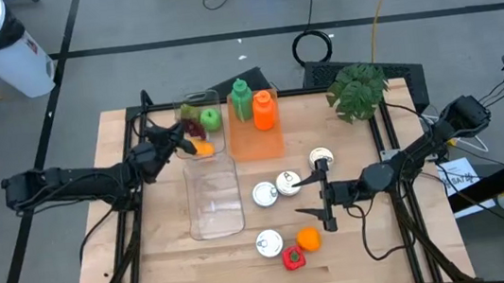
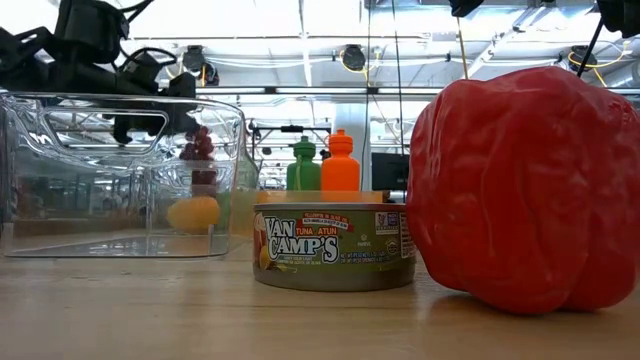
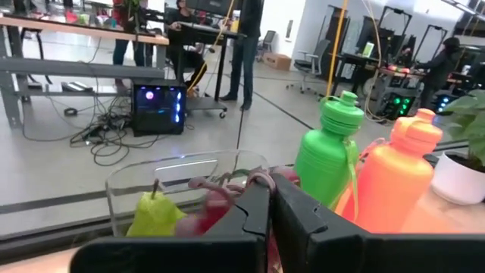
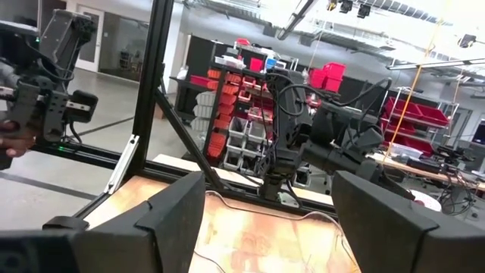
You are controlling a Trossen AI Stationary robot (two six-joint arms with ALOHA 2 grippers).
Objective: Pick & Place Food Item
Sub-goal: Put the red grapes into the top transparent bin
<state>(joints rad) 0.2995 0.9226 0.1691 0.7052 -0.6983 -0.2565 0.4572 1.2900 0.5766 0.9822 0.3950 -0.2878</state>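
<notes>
**Red grapes held over the clear bin**

The left tool [image 1: 188, 145] is seen at the far clear bin [image 1: 198, 103], closed on a bunch of red grapes [image 1: 202, 149] that hangs over the bin, with a second clear bin [image 1: 215, 198] lying nearer on the bench [image 1: 170, 256]. In the left wrist view the fingers [image 3: 254, 216] are pressed together. A pear, a green apple [image 1: 210, 119] and an orange food piece already lie inside the far bin.

The step in hand is judged to be the placing of this bunch. It would be done well if the bunch is carried fully over the chosen bin's opening and lowered below the rim before release, so that it is not caught on the wall or dropped onto the bench. The fruit already inside should not be struck.

The right tool [image 1: 323, 200] waits with its jaws spread, near the cans [image 1: 265, 194], the orange [image 1: 309, 239] and the red pepper [image 1: 293, 258].
</notes>
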